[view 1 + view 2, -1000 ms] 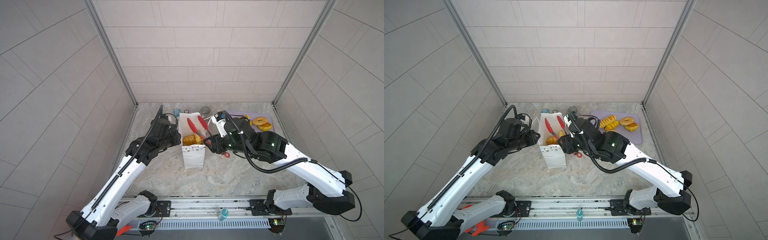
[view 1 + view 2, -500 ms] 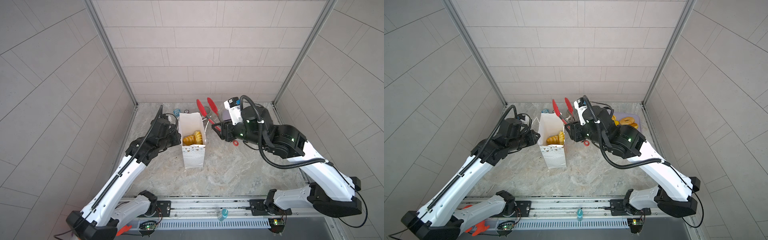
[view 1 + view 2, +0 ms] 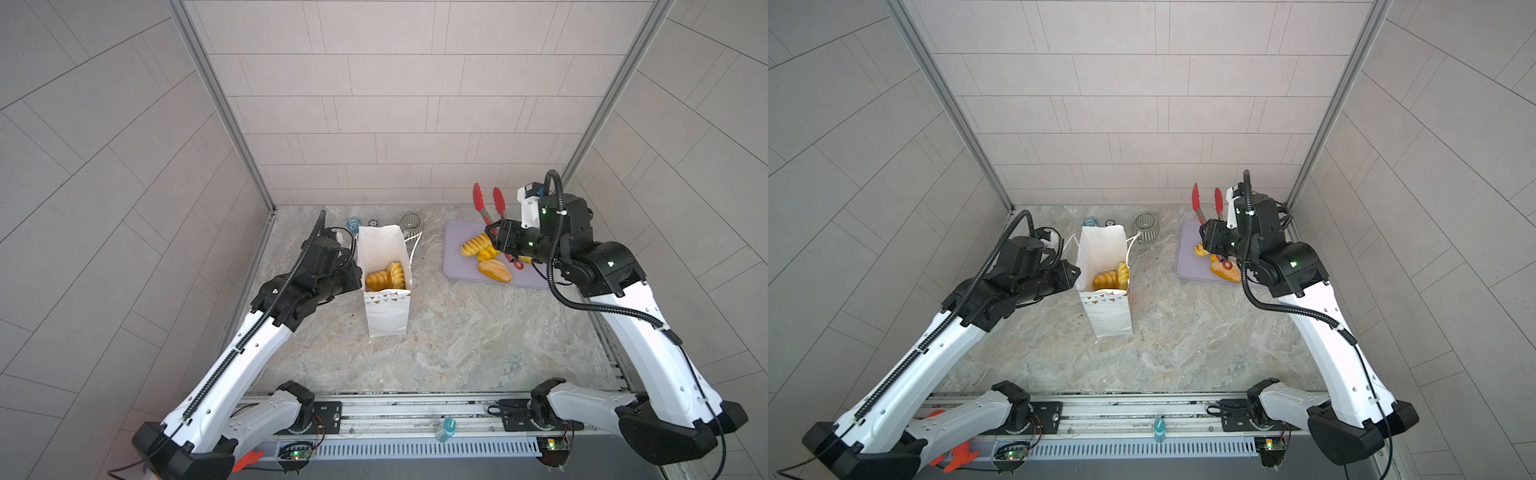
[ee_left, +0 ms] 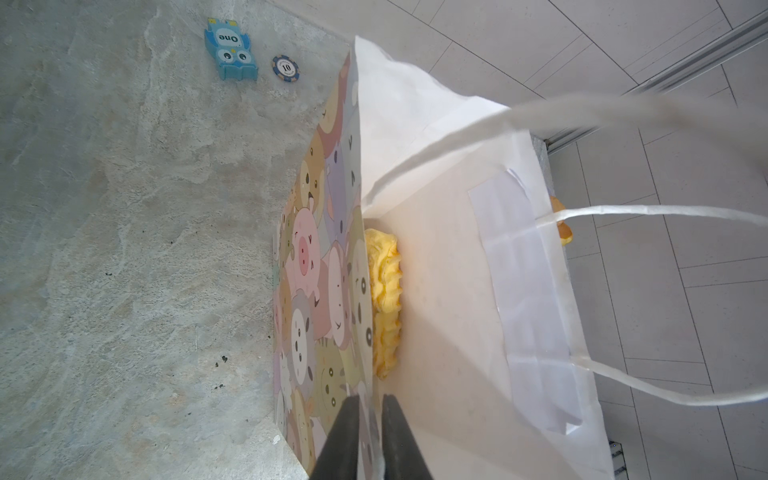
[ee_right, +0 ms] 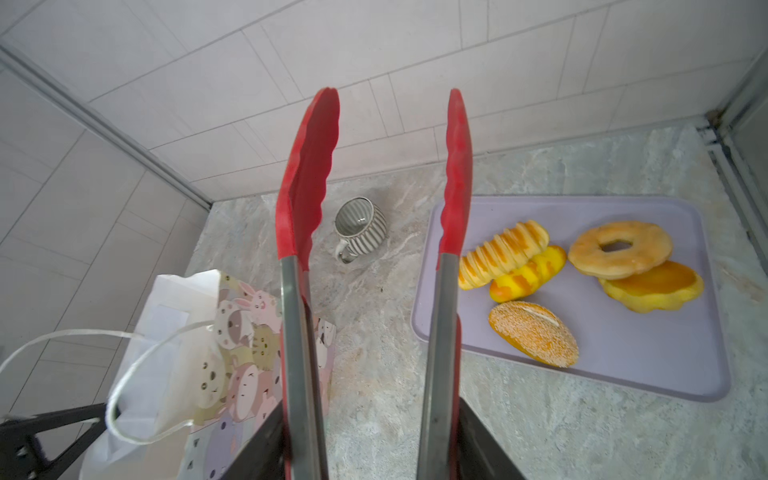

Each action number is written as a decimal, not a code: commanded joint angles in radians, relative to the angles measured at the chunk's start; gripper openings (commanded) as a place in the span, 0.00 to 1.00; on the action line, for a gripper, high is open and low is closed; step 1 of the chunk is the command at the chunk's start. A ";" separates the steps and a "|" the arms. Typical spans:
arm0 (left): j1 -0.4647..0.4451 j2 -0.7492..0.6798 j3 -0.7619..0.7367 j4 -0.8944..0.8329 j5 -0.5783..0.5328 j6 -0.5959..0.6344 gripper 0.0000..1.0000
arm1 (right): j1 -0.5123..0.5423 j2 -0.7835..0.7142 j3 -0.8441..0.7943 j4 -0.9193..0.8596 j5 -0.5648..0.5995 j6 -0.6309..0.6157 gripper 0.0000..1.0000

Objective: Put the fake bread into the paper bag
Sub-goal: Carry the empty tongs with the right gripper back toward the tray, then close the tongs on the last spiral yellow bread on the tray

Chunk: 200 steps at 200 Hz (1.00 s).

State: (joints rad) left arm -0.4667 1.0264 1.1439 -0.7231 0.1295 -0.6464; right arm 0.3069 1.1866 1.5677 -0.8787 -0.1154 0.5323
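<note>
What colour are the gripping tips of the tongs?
Red, with bare metal arms behind; the tongs show best in the right wrist view.

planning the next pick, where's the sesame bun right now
The sesame bun lies on the lilac tray, on the right in both top views, near the tray's front edge, just in front of the striped loaf.
</note>
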 commanded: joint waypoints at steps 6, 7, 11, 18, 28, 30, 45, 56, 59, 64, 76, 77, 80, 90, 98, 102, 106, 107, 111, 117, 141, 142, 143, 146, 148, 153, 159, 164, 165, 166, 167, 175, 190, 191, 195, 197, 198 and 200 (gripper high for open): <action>0.005 -0.004 -0.003 -0.009 -0.009 0.008 0.18 | -0.121 -0.008 -0.075 0.082 -0.129 0.022 0.56; 0.005 -0.003 -0.003 -0.010 -0.008 0.008 0.18 | -0.133 -0.008 -0.079 0.085 -0.132 0.022 0.56; 0.005 -0.004 -0.003 -0.010 -0.009 0.008 0.18 | -0.150 -0.005 -0.093 0.094 -0.143 0.026 0.56; 0.005 -0.004 -0.004 -0.011 -0.008 0.008 0.18 | -0.181 0.002 -0.116 0.113 -0.160 0.030 0.56; 0.005 -0.004 -0.004 -0.010 -0.007 0.011 0.18 | -0.224 0.017 -0.151 0.136 -0.180 0.036 0.56; 0.005 -0.004 -0.003 -0.010 -0.007 0.010 0.18 | -0.230 0.019 -0.158 0.141 -0.182 0.037 0.56; 0.005 -0.005 -0.004 -0.010 -0.005 0.013 0.18 | -0.284 0.043 -0.210 0.185 -0.203 0.049 0.56; 0.005 -0.005 -0.004 -0.008 -0.004 0.013 0.18 | -0.317 0.062 -0.247 0.221 -0.222 0.063 0.56; 0.005 -0.006 -0.005 -0.009 -0.005 0.013 0.18 | -0.326 0.067 -0.258 0.233 -0.229 0.068 0.56; 0.005 -0.006 -0.006 -0.009 -0.003 0.013 0.18 | -0.339 0.079 -0.270 0.249 -0.240 0.075 0.56; 0.006 -0.005 -0.006 -0.007 0.000 0.013 0.18 | -0.367 0.111 -0.294 0.283 -0.270 0.091 0.56; 0.005 -0.006 -0.006 -0.007 0.000 0.013 0.18 | -0.369 0.113 -0.295 0.286 -0.272 0.092 0.56; 0.005 -0.005 -0.008 -0.007 0.000 0.013 0.18 | -0.375 0.122 -0.298 0.291 -0.279 0.095 0.56; 0.006 -0.004 -0.006 -0.007 0.002 0.014 0.18 | -0.390 0.148 -0.306 0.313 -0.297 0.104 0.56; 0.005 -0.004 -0.006 -0.007 0.003 0.014 0.18 | -0.400 0.170 -0.312 0.327 -0.308 0.111 0.56; 0.005 -0.004 -0.006 -0.007 0.002 0.014 0.18 | -0.404 0.180 -0.313 0.333 -0.313 0.115 0.56; 0.005 -0.005 -0.007 -0.007 0.002 0.016 0.18 | -0.409 0.190 -0.314 0.338 -0.319 0.117 0.56; 0.005 -0.005 -0.007 -0.007 0.002 0.015 0.18 | -0.410 0.192 -0.314 0.340 -0.320 0.118 0.56; 0.005 -0.005 -0.007 -0.007 0.001 0.015 0.18 | -0.414 0.202 -0.314 0.344 -0.325 0.120 0.56; 0.005 -0.007 -0.006 -0.008 0.002 0.015 0.18 | -0.419 0.213 -0.313 0.348 -0.330 0.124 0.56; 0.005 -0.010 -0.008 -0.008 -0.003 0.018 0.18 | -0.434 0.254 -0.306 0.358 -0.343 0.134 0.56; 0.005 -0.010 -0.007 -0.007 -0.002 0.018 0.18 | -0.435 0.255 -0.305 0.358 -0.343 0.135 0.56; 0.005 -0.010 -0.007 -0.007 -0.003 0.018 0.18 | -0.435 0.257 -0.305 0.359 -0.342 0.135 0.56; 0.005 -0.011 -0.009 -0.008 -0.002 0.018 0.18 | -0.436 0.260 -0.303 0.359 -0.343 0.135 0.56; 0.005 -0.011 -0.010 -0.008 -0.002 0.018 0.18 | -0.437 0.263 -0.302 0.359 -0.343 0.136 0.56; 0.005 -0.008 -0.010 -0.007 -0.001 0.016 0.18 | -0.439 0.268 -0.300 0.361 -0.342 0.136 0.56; 0.005 -0.009 -0.010 -0.006 0.001 0.015 0.18 | -0.439 0.276 -0.298 0.363 -0.339 0.135 0.56; 0.005 -0.008 -0.012 -0.005 0.001 0.016 0.18 | -0.440 0.282 -0.298 0.365 -0.336 0.134 0.56; 0.005 -0.007 -0.012 -0.005 0.002 0.016 0.18 | -0.440 0.282 -0.297 0.365 -0.336 0.133 0.56; 0.006 -0.007 -0.011 -0.005 0.002 0.016 0.18 | -0.440 0.284 -0.296 0.366 -0.336 0.133 0.56; 0.005 -0.007 -0.011 -0.004 0.002 0.016 0.18 | -0.440 0.286 -0.296 0.366 -0.336 0.133 0.56; 0.006 -0.006 -0.011 -0.005 0.004 0.016 0.18 | -0.443 0.297 -0.293 0.368 -0.332 0.133 0.56; 0.005 -0.005 -0.010 -0.006 0.004 0.017 0.18 | -0.446 0.320 -0.288 0.370 -0.331 0.136 0.57; 0.005 -0.005 -0.011 -0.005 0.004 0.017 0.18 | -0.446 0.321 -0.288 0.371 -0.331 0.136 0.57; 0.006 -0.005 -0.011 -0.006 0.004 0.017 0.18 | -0.446 0.328 -0.285 0.370 -0.333 0.137 0.57; 0.006 -0.006 -0.010 -0.005 0.004 0.017 0.18 | -0.446 0.332 -0.284 0.371 -0.333 0.138 0.57; 0.006 -0.005 -0.010 -0.005 0.004 0.017 0.18 | -0.447 0.333 -0.284 0.371 -0.335 0.138 0.57; 0.006 -0.006 -0.011 -0.006 0.004 0.017 0.18 | -0.447 0.337 -0.283 0.371 -0.335 0.140 0.57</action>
State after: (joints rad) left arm -0.4667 1.0264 1.1439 -0.7231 0.1314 -0.6411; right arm -0.1326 1.4971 1.2507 -0.5415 -0.4419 0.6559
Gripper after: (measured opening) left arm 0.181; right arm 0.567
